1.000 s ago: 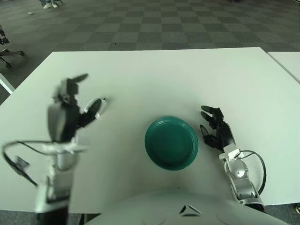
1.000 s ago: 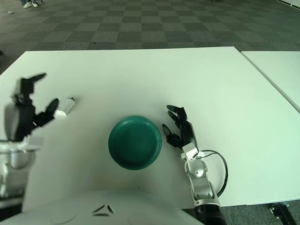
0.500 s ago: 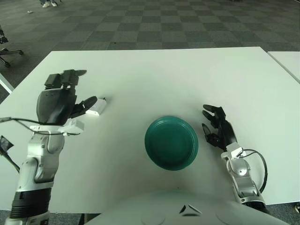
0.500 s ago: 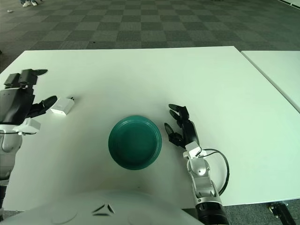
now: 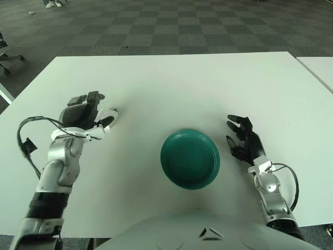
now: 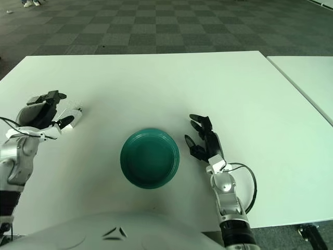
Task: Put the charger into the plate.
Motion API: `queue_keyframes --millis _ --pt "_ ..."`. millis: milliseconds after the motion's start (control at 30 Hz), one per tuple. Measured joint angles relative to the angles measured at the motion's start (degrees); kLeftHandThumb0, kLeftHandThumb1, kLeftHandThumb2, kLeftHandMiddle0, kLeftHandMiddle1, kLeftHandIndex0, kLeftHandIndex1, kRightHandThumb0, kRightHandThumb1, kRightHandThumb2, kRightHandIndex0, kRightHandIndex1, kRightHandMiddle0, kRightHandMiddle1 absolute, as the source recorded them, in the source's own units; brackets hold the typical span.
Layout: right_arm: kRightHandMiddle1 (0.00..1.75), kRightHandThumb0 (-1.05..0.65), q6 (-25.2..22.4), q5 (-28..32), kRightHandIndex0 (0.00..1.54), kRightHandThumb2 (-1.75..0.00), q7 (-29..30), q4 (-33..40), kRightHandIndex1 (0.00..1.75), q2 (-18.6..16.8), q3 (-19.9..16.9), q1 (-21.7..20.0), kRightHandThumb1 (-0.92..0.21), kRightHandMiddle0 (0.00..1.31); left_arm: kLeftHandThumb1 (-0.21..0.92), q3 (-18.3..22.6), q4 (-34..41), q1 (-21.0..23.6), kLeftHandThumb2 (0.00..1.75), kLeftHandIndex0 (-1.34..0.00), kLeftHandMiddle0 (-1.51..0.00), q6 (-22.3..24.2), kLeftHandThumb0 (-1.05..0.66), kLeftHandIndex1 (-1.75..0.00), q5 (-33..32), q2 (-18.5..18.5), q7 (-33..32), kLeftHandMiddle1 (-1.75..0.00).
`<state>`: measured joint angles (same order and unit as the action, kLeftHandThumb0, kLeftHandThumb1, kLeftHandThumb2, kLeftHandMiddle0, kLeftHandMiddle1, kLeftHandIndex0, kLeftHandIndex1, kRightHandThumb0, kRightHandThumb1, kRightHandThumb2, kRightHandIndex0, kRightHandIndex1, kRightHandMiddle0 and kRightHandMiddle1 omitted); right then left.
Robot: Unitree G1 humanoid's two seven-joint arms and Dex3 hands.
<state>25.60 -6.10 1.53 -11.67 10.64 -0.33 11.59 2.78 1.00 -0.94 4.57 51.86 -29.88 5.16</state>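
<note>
White table (image 5: 171,78), green plate (image 5: 190,159) at centre, charger (image 5: 108,115) at its ten o'clock.
Your left hand (image 5: 86,115) is still coming down to the charger, fingers apart; lower around it, then clamp. Right hand (image 5: 243,143) idles at three o'clock, fingers spread.

No text, label, brand, number or sign can be read anywhere in either view.
</note>
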Motion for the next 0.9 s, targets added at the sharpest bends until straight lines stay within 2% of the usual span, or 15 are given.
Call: queue_keyframes --millis 200,600,900 --pt "0.93 -0.58 0.81 0.9 0.46 -0.54 -0.51 -1.24 0.15 0.11 -0.51 -0.48 -0.92 0.0 0.92 -1.49 -2.94 0.71 0.71 0.0 -0.26 0.08 -1.05 -1.02 -1.66 -0.08 -0.01 -0.08" --pt "0.93 -0.55 1.67 2.98 0.47 -0.53 -2.45 -3.26 0.16 0.72 -1.29 -1.59 -0.92 0.0 0.92 -4.04 -5.61 2.29 0.73 0.0 -0.28 4.18 -1.05 -1.01 -4.55 0.04 1.28 -0.07" --pt "0.94 -0.56 3.43 3.32 0.46 -0.53 -3.06 -4.23 0.16 0.75 -1.97 -2.26 -0.92 0.0 0.92 -5.49 -8.58 3.75 0.7 0.0 -0.28 4.28 -1.05 -1.06 -6.68 -0.02 1.29 -0.05"
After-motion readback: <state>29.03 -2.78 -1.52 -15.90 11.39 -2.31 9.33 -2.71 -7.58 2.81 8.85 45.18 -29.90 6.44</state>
